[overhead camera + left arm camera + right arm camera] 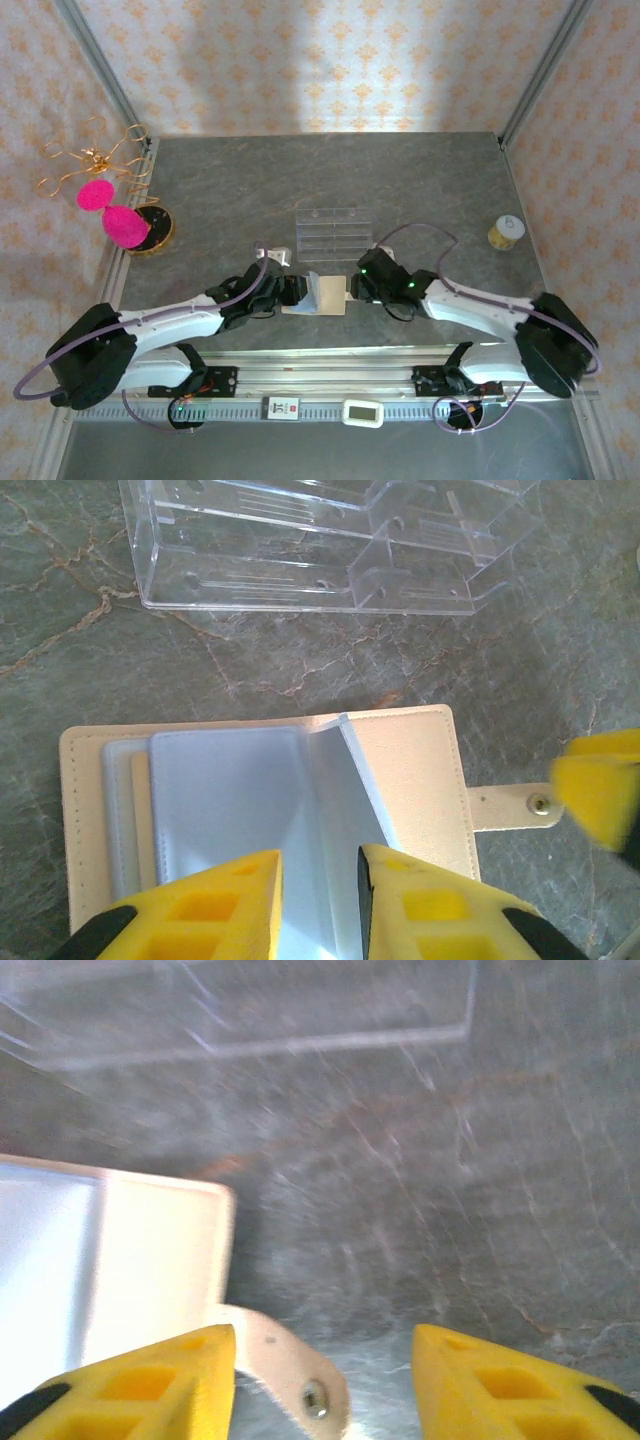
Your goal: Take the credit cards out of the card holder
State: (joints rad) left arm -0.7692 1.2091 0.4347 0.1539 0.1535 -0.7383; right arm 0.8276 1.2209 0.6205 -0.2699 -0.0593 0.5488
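Observation:
The beige card holder point(325, 296) lies open on the table between my two grippers. In the left wrist view its tan cover point(410, 770) is spread flat and a bluish clear sleeve point(225, 810) fills the left half. One sleeve leaf point(350, 810) stands up between the fingers of my left gripper point(320, 855), whose jaws are narrow but still apart. My right gripper point(325, 1335) is open, with the snap tab point(290, 1370) curling up beside its left finger. The credit cards are hidden inside the sleeves.
A clear acrylic slotted tray point(335, 232) stands just beyond the holder, close in both wrist views point(330, 540). A pink ornament on a gold wire stand point(115, 215) is at the far left. A small gold spool point(507, 232) sits at the far right.

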